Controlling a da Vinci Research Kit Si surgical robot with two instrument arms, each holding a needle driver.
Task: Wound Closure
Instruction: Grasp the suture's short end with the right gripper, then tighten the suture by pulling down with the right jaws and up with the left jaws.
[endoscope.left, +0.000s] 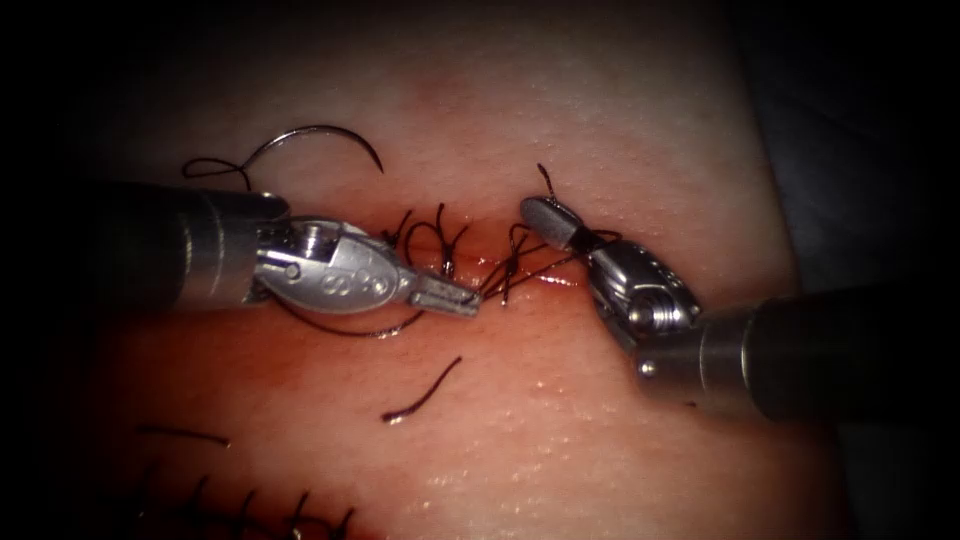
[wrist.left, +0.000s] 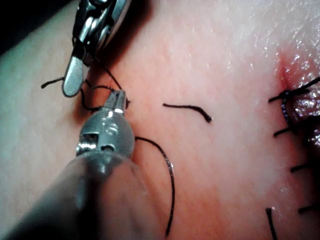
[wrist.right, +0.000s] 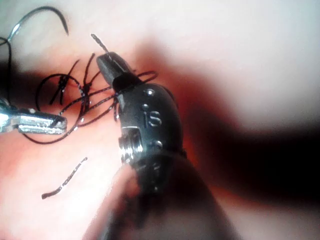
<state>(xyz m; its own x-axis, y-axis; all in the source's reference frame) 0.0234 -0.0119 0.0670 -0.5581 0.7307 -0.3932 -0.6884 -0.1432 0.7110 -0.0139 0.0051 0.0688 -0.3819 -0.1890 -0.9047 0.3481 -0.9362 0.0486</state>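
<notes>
Left tool (endoscope.left: 468, 300): fingers together, clamped on the thread (endoscope.left: 520, 262) at the cut (endoscope.left: 470, 262).
Right tool (endoscope.left: 548, 220): fingers together, gripping the thread just right of the knot.
Needle (endoscope.left: 330, 135): lying free on the tissue (endoscope.left: 600, 420), near its far edge, left of the cut, not in the tissue.
Cut end of thread (endoscope.left: 425, 392): loose on the tissue, nearer its front edge.

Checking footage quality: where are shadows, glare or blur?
Endoscope view: dark edges shade both shafts, small highlights glisten on the tissue. Left wrist view: the left tool has a blurred shaft. Right wrist view: the right tool casts a broad dark shadow.
</notes>
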